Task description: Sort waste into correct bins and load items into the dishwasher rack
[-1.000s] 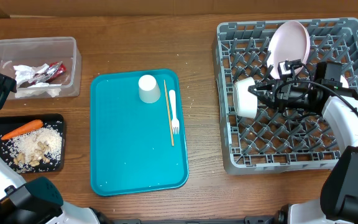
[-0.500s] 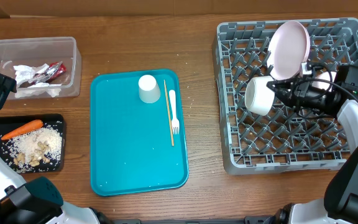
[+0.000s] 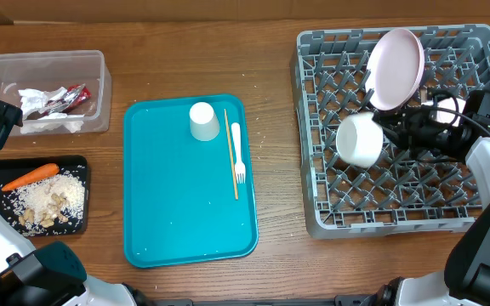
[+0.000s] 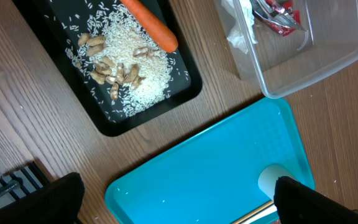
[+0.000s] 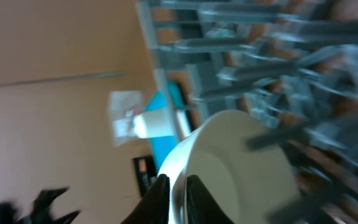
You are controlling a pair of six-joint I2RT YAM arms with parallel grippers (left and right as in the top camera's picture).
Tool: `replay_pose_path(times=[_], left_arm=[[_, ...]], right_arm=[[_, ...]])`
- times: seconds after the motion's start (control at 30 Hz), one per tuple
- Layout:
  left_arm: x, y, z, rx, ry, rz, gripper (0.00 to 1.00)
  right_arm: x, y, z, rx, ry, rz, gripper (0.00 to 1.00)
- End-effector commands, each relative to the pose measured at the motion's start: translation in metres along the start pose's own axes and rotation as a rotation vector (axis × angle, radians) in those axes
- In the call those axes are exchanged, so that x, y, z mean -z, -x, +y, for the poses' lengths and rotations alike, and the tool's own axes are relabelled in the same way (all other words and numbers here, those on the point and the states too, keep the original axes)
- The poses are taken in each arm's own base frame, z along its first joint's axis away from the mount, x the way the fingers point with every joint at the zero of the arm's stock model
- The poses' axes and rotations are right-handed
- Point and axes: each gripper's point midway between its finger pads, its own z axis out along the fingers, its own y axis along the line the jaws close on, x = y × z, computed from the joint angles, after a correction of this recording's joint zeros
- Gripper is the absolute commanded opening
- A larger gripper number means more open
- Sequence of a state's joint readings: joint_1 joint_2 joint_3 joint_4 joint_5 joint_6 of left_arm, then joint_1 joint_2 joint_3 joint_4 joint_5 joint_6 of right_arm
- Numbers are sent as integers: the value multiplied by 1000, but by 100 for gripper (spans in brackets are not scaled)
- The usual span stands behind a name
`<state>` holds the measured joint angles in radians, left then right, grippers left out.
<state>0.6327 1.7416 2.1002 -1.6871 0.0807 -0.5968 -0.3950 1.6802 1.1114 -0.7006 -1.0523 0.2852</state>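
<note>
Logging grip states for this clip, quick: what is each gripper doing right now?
Left gripper: open, holding nothing.
Right gripper: opening, letting go of the rim of the white bowl.

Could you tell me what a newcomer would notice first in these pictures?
The large grey rack on the right, with a pink plate propped on edge and the right tool letting go of a white bowl's rim. Mid-table, a bright teal tray carries a cup, fork and wooden stick.
</note>
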Motion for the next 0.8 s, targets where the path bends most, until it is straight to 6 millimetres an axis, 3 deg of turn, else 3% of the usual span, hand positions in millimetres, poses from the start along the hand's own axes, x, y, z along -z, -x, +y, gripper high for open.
replay_pose_path(times=[0.0,0.17,0.33,0.43,0.57,0.77], left_arm=[[-2,1,2,12,14,1,100],[-2,1,2,12,14,1,100],[-2,1,2,12,14,1,100],[-2,1,2,12,14,1,100],[-2,1,2,12,14,1,100],[-2,1,2,12,14,1,100]], right_arm=[[18,29,-19,-7,-233,-116,15],[46,43,-23,-29,-442,-179,17],[82,54,-14,-41,-624,-254,17],[91,51,-4,-45,-645,-264,17],[87,41,11,-10,-640,-250,17],[51,8,17,129,-725,-98,16]])
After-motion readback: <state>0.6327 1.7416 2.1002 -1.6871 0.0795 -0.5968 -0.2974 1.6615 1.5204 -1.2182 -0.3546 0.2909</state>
